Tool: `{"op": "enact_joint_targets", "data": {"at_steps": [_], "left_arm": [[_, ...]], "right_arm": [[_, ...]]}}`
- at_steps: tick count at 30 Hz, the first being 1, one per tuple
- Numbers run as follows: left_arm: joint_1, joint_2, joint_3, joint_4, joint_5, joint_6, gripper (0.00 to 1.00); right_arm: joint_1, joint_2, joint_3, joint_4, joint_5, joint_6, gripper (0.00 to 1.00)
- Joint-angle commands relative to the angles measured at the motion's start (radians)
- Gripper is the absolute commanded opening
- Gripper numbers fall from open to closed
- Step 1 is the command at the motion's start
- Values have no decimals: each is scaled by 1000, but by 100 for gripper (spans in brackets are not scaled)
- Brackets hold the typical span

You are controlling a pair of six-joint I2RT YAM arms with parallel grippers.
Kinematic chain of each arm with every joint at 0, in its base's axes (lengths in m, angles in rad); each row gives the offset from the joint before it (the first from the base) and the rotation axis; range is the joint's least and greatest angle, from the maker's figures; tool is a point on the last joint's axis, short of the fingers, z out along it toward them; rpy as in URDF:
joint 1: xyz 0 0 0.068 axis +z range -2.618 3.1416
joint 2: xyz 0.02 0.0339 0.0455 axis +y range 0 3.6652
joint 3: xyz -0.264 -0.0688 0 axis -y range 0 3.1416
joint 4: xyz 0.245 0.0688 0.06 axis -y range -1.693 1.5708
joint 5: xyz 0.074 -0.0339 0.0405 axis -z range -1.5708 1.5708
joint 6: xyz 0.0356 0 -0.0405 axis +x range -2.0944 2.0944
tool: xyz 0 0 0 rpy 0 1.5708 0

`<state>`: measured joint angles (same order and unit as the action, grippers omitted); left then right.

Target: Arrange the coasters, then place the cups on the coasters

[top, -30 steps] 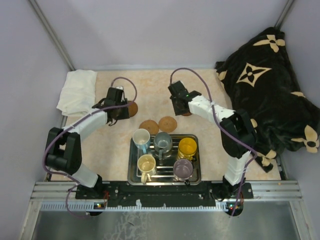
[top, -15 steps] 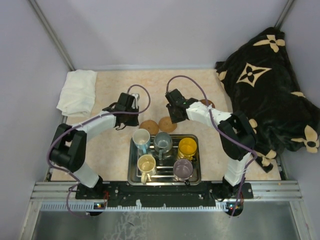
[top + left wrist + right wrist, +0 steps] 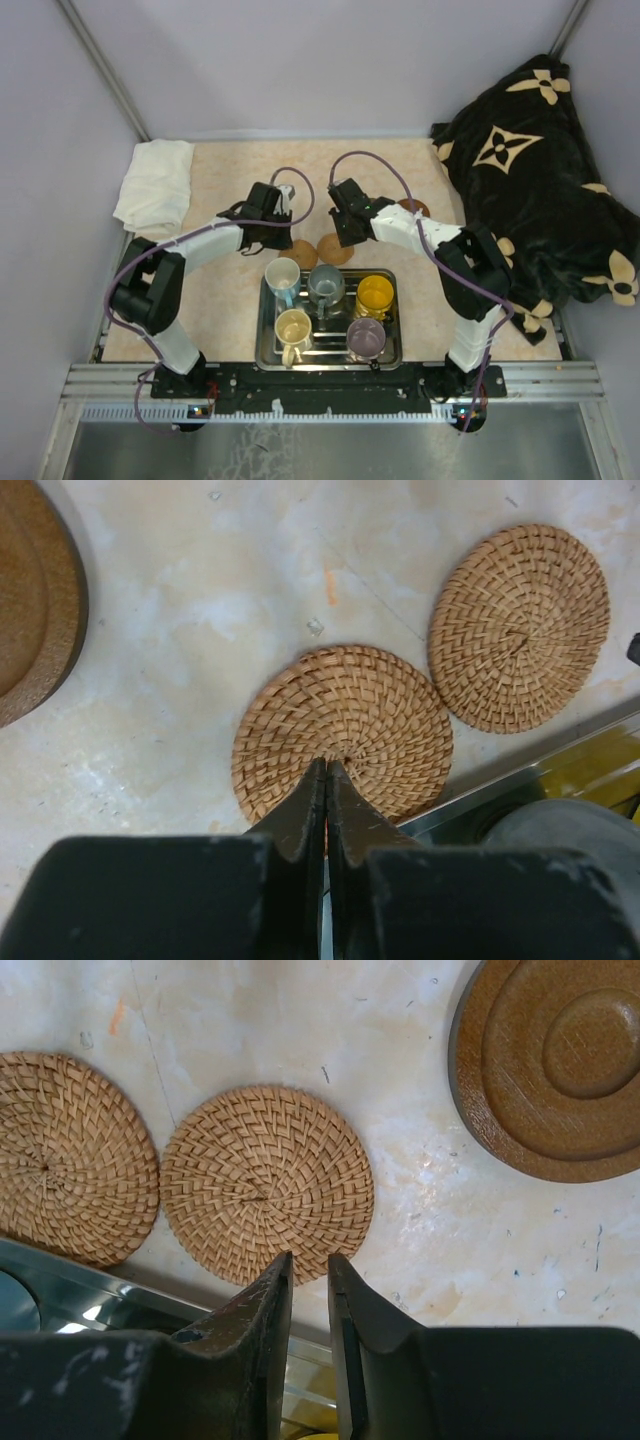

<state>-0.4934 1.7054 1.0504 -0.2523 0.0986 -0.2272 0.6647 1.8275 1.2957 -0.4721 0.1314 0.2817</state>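
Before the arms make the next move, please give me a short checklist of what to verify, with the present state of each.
1. The left gripper open for grasping: not ok, shut above the left woven coaster.
2. The right gripper open: ok, narrow gap, at the edge of the right woven coaster.
3. Woven coasters not overlapping: ok.
4. Five mugs upright in the tray: ok.
5. All five coasters located: cannot tell; two woven and two dark wooden coasters show.
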Motion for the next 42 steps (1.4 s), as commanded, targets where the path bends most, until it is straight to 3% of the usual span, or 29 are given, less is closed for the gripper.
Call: {"op": "enact_joint_targets", "data": {"at_steps": [1,12,24,42], "left_arm": [[-7,18,28,42,52,9,5],[-14,62,30,41,79,8,3],[-16,165,84,50,72,-1,10],[70,268,196,46,29,7,11]], "right_arm": [[9,10,1,44,-16,9,22],[9,65,5,44,-38,16,21],[10,155,35,37,-39,21,21],[-14,362,327,-26,-24,-26,21]]}}
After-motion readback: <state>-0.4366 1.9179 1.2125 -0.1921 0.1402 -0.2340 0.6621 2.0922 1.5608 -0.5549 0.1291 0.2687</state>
